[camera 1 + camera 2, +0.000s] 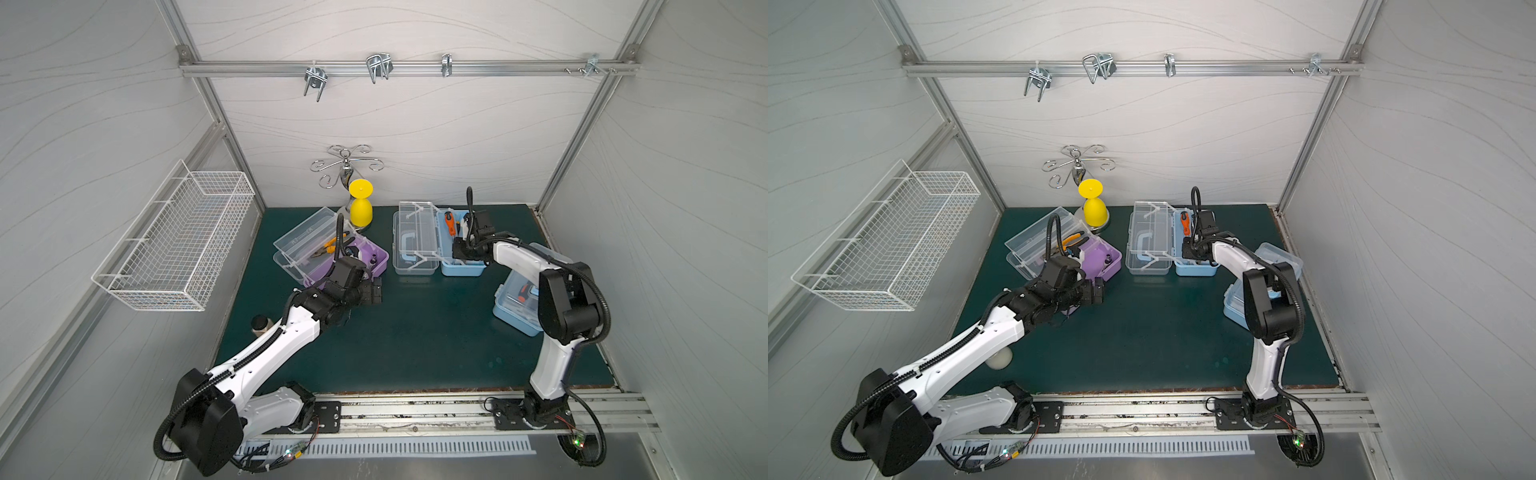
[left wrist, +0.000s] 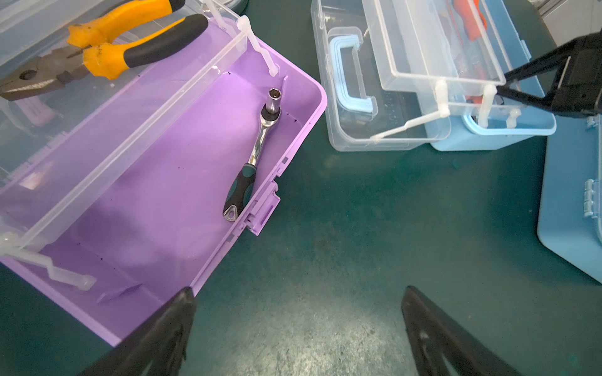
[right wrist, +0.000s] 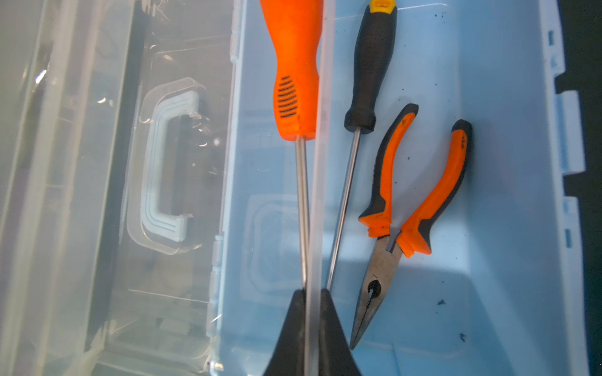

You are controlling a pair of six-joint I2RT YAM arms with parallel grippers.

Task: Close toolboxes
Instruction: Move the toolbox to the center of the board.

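Your open blue box (image 1: 462, 269) sits at about 1 o'clock on the green mat (image 1: 415, 332), reading the top views as a dial with 12 at the back wall. Its long axis runs 12 to 6. Its clear lid (image 1: 405, 266) lies flopped flat on the 9 o'clock side with the pale blue handle facing down. The clear tray (image 1: 417, 218) stands raised on white link arms over the seam between lid and base. Here is the relation you work with: lid and tray both lie toward 9 o'clock of the base, so I judge they must swing over toward 3 o'clock about the long hinge edge. The right gripper (image 3: 312, 291) reaches in from the 3 o'clock side, its fingertips pressed together on the tray's thin clear wall (image 3: 321, 156) near the 6 o'clock end, and the right arm is plainly the nearer one. Under it, two screwdrivers and orange pliers (image 3: 420, 208) lie lengthwise in the box. Further out, the purple box (image 2: 163, 195) at 10 o'clock is open too, with lid and tray thrown back toward 11. The left gripper (image 2: 298, 293) is spread wide over the mat just beside that box's near corner, holding nothing. The closed blue box (image 1: 515, 309) at 3 o'clock is partly hidden by the right arm and looks done.
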